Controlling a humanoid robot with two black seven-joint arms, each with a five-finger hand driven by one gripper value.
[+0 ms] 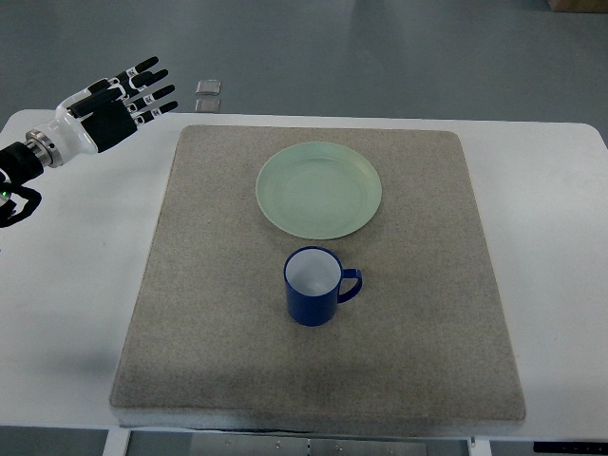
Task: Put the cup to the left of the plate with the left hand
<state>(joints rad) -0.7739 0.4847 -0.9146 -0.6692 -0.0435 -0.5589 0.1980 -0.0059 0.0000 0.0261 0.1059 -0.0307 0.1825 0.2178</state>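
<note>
The grey mat (190, 323) reaches nearest the camera, its near edge almost at the worktop's (66, 313) own near edge; it gives the dishes a soft, non-slip base. On it stands 1 blue cup (312, 286), upright, just near of the pale green plate (319, 189) and a little apart from it, its handle turned right — which leaves the left wall of the cup free for a side grasp by the left hand. The goal spot, bare mat left of the plate, lies between cup and hand. The left hand (112, 106) hovers at the far left, well apart from the cup, fingers (150, 92) extended and holding nothing — so the reach looks not yet begun. 2 small grey squares (207, 95) sit beyond the worktop's far edge.
</note>
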